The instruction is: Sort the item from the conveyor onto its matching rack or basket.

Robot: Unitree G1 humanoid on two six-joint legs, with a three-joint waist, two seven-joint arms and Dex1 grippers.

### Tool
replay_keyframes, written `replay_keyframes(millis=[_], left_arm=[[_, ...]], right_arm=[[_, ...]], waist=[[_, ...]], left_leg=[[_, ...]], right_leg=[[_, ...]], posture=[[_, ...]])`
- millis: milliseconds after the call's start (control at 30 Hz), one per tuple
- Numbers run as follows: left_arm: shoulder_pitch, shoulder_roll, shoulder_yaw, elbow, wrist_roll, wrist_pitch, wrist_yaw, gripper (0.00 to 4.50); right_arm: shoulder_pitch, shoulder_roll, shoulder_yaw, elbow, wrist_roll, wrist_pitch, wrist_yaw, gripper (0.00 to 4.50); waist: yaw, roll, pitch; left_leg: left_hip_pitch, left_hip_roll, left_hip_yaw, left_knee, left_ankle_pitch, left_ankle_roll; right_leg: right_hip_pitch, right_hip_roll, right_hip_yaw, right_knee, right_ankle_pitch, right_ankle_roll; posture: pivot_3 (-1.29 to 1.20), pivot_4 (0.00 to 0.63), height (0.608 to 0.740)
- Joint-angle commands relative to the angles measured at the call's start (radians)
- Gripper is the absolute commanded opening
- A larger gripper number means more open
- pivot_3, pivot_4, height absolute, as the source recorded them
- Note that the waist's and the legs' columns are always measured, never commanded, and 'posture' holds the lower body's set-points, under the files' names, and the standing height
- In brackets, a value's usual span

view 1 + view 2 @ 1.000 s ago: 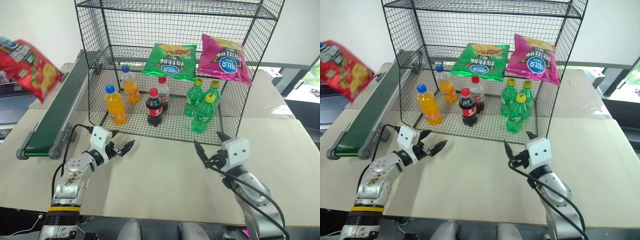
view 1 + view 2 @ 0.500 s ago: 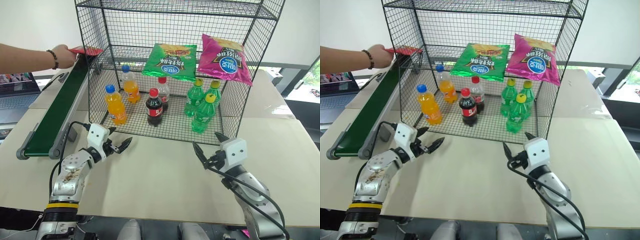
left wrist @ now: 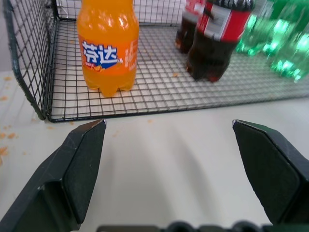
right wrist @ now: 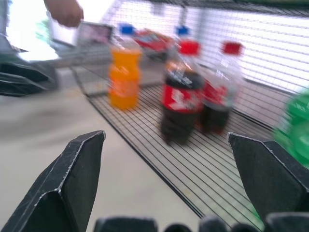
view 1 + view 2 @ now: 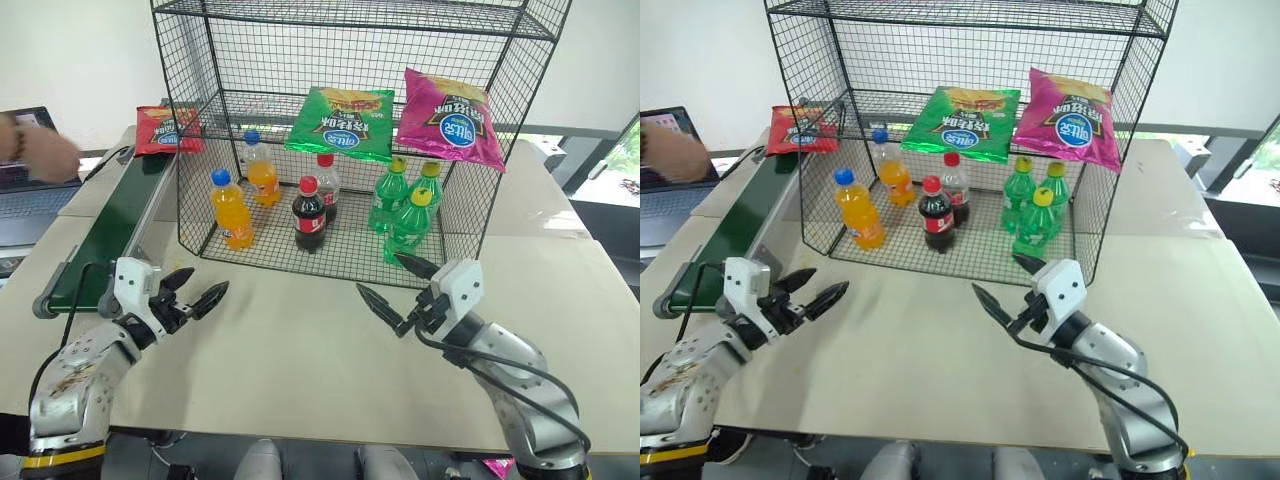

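Red chip bag on the belt, both grippers empty over the table

The flat red crinkly chip bag (image 5: 167,129) lies at the far end of the long dark green conveyor belt (image 5: 112,228), just beside the tall black wire-mesh rack (image 5: 352,120). A person's hand (image 5: 38,154) hovers near the belt's far end. Left gripper (image 5: 190,291) and right gripper (image 5: 392,287) hang above the pale table (image 5: 290,370), jaws wide apart, nothing between them.

Robot test lab or demo room, pale work tables (image 5: 300,370), small conveyor (image 5: 115,225), black wire-mesh cage (image 5: 350,60) stocked with soda bottles (image 5: 308,215), laptop (image 5: 25,150), plain white wall (image 5: 80,50).
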Motion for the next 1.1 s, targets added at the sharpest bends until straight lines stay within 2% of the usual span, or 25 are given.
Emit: replay_keyframes(millis=[33, 200, 333, 467, 667, 867, 1100], left_arm=[[0.025, -0.030, 0.213, -0.055, -0.286, 0.141, 0.164, 4.46], [0.046, -0.074, 0.401, 0.062, -0.663, 0.223, 0.429, 4.46], [0.080, -0.089, 0.472, 0.140, -0.923, 0.208, 0.593, 4.46], [0.120, -0.044, 0.501, 0.199, -1.083, 0.194, 0.678, 4.46], [0.135, 0.000, 0.531, 0.230, -1.222, 0.132, 0.752, 4.46], [0.150, 0.014, 0.578, 0.211, -1.256, 0.122, 0.764, 4.46], [0.177, -0.075, 0.573, 0.134, -1.256, 0.101, 0.812, 4.46]], right_arm=[[-0.085, -0.033, -0.014, -0.043, 0.144, 0.056, 0.092, 4.50], [-0.230, -0.068, -0.016, 0.022, 0.245, 0.092, 0.182, 4.50], [-0.339, -0.075, -0.006, 0.066, 0.293, 0.104, 0.236, 4.50], [-0.395, -0.074, -0.007, 0.084, 0.327, 0.118, 0.254, 4.50], [-0.416, -0.080, 0.006, 0.074, 0.343, 0.125, 0.278, 4.50], [-0.427, -0.089, 0.004, 0.069, 0.353, 0.137, 0.280, 4.50], [-0.460, -0.097, 0.005, 0.068, 0.384, 0.152, 0.319, 4.50]], waist=[[-0.002, 0.000, 0.000], [-0.004, -0.001, 0.000], [0.002, -0.002, 0.000], [0.001, -0.002, 0.000], [0.000, -0.002, 0.000], [0.008, -0.002, 0.000], [0.006, -0.002, 0.000]], left_leg=[[0.000, 0.000, 0.000, 0.000, 0.000, 0.000], [0.001, 0.001, 0.000, 0.000, 0.000, 0.000], [0.001, 0.001, 0.000, 0.000, 0.000, 0.000], [0.002, 0.001, 0.000, 0.000, 0.000, 0.000], [0.003, 0.002, 0.000, -0.002, 0.000, 0.000], [0.002, 0.002, 0.000, -0.001, 0.000, 0.000], [0.002, 0.002, 0.000, -0.002, 0.000, -0.001]], right_leg=[[0.000, 0.000, 0.000, 0.000, 0.000, 0.000], [0.000, 0.001, 0.000, 0.001, 0.000, 0.000], [0.000, 0.001, 0.000, 0.001, 0.000, 0.000], [0.000, 0.001, -0.001, 0.001, 0.000, -0.001], [-0.001, 0.001, -0.001, 0.001, -0.001, -0.002], [-0.001, 0.001, -0.002, 0.000, -0.001, -0.003], [-0.001, 0.001, -0.001, -0.001, -0.001, -0.003]], posture=[[0.00, 0.150, 0.740], [0.00, 0.150, 0.740], [0.00, 0.150, 0.740], [0.00, 0.150, 0.740], [0.00, 0.150, 0.740], [0.00, 0.150, 0.740], [0.00, 0.150, 0.740]])
